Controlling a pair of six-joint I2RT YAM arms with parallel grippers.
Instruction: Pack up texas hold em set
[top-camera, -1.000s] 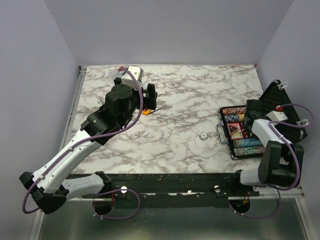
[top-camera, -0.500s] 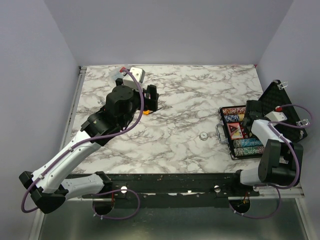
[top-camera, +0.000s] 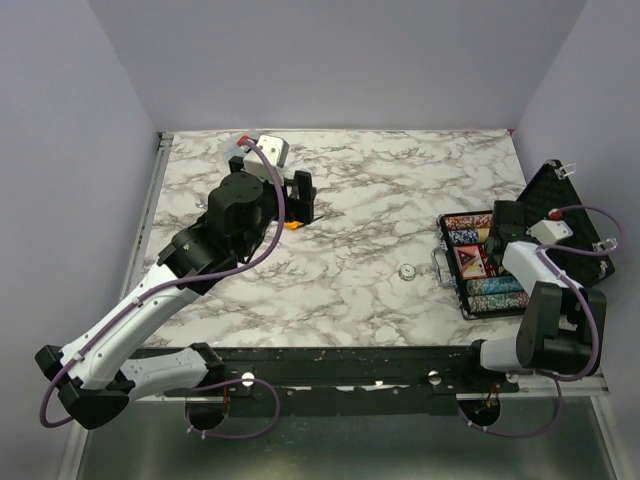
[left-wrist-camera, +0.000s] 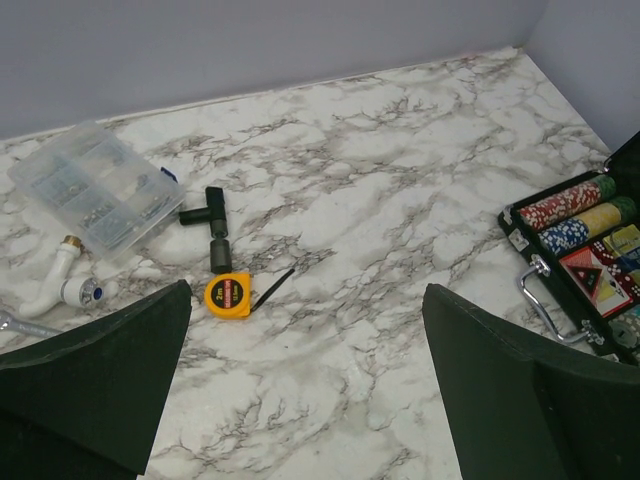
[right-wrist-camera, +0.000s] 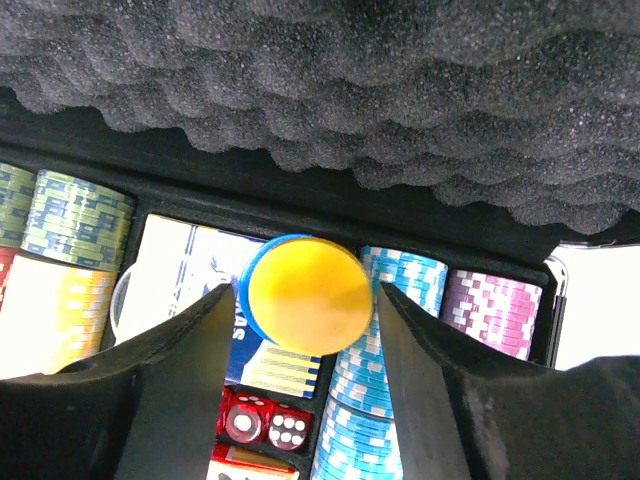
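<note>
Mostly, the packing looks done. The black hard briefcase (left-wrist-camera: 515, 232) lies open at the right edge of the marble surface (top-camera: 360, 210), its grey egg-crate foam lid (right-wrist-camera: 400, 80) standing up behind it. Its rows of striped poker chips (right-wrist-camera: 375, 420) are filled, a pair of red dice (right-wrist-camera: 265, 425) sits in the middle compartment, and a red card box with a triangle on it (left-wrist-camera: 590, 280) lies between the chip rows.

The right arm's fingers (right-wrist-camera: 170, 400) reach over the case with a round yellow disc (right-wrist-camera: 310, 290) between them. The yellow disc is stacked on a blue disc (right-wrist-camera: 243, 290), of which only a rim shows. The fingers flank the stack closely, but I cannot tell whether they clamp it or stand just clear of it.

One small pale disc (top-camera: 407, 271) lies alone on the surface, left of the case's handle, so I judge it has yet to be fetched. After that the lid needs shutting and latching.

The left arm's fingers (left-wrist-camera: 100, 380) are spread wide and hold nothing. They hover far from the case, above an orange tape measure (left-wrist-camera: 227, 295) and a clear plastic compartment box (left-wrist-camera: 95, 190), neither of which belongs to the set.
</note>
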